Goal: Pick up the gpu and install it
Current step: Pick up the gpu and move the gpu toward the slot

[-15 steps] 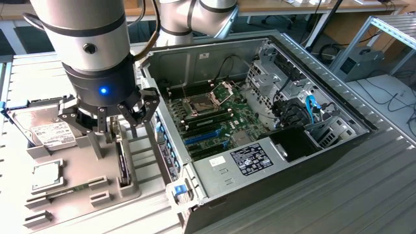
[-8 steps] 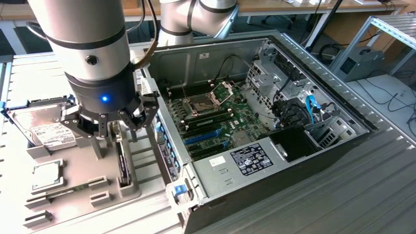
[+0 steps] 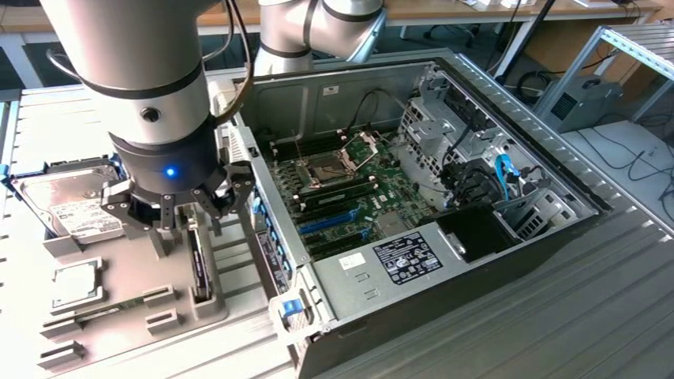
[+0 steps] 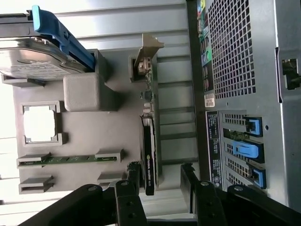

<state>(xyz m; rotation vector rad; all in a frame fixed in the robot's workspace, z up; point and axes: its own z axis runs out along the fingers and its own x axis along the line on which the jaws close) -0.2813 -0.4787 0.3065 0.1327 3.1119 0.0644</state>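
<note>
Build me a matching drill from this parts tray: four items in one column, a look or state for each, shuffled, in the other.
1. gpu
2. hard drive
3. processor chip
4. memory stick

A. pale square, lying flat
B. long narrow green strip
C. on edge, straddled by the open gripper
D. silver box with a white label

Pairs: 1-C, 2-D, 3-A, 4-B

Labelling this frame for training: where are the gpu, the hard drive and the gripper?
gpu (image 4: 148, 162), wrist view, black face.
hard drive (image 4: 28, 61), wrist view, labelled face.
gripper (image 4: 160, 167), wrist view, midway between fingertips.
</note>
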